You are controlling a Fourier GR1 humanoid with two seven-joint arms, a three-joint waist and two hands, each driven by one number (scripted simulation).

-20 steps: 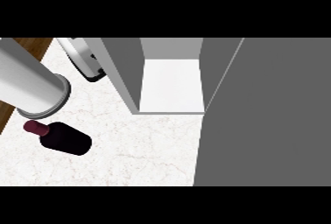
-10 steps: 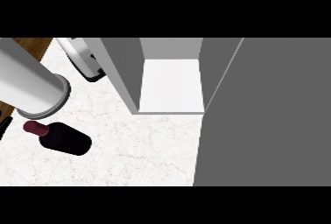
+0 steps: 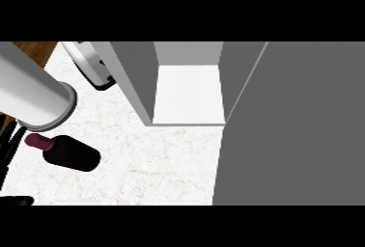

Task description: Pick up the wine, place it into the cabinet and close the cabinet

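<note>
dark wine bottle with maroon cap standing on the white marble counter, not grasped yet, just right of black left-hand fingers at the edge; finger state impossible to tell. grey open cabinet up and right, white shelf bare, ready to receive it.

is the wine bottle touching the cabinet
Apart. The head view shows the wine bottle standing on the counter, with bare marble between it and the open cabinet.

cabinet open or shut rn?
Open. The cabinet shows its white inner floor, and its grey door stands swung out at the right. The wine bottle is outside, on the counter.
</note>
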